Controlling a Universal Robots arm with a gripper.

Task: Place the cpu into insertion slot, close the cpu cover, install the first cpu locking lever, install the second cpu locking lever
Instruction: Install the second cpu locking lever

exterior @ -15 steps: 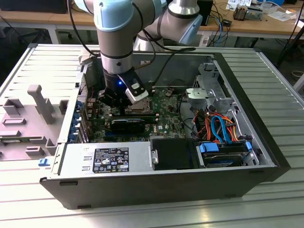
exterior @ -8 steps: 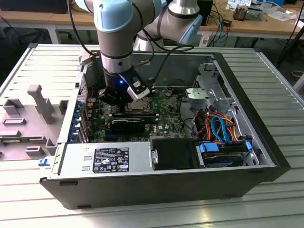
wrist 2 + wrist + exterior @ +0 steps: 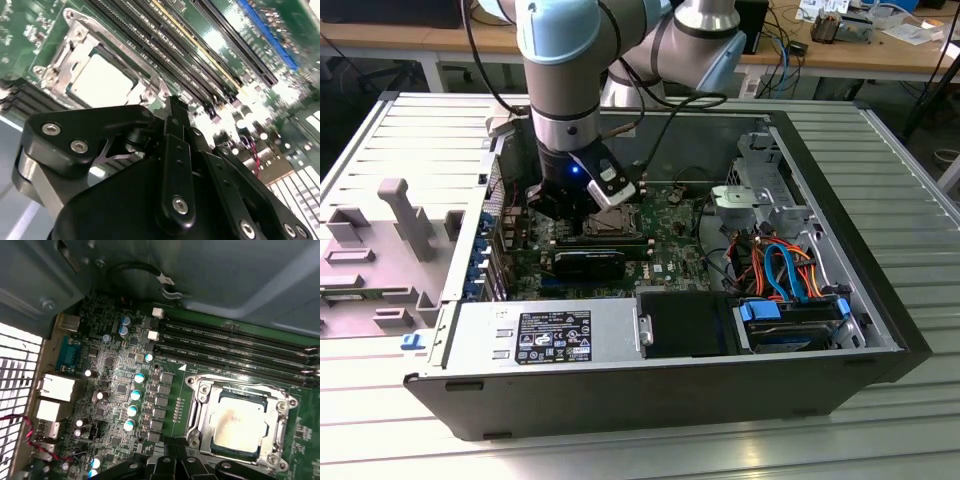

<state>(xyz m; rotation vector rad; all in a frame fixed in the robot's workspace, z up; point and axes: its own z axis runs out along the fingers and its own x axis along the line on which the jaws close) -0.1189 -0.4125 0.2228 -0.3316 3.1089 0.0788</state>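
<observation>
The pincer (image 3: 582, 205) hangs inside the open computer case (image 3: 840, 230), just above the green motherboard (image 3: 125, 405); its fingers are closed; the cpu (image 3: 239, 422) sits in the insertion slot (image 3: 200, 412), framed by the cpu cover (image 3: 280, 412); memory slots (image 3: 235, 340) run at its twelve o'clock in the first wrist view; the case rests on the slatted desk (image 3: 880, 440).

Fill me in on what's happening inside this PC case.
A robot arm has its tool down inside the open case, just above the board. The cpu already sits in the slot, and the cover lies closed around it. The tool holds nothing and hovers beside the slot.
</observation>
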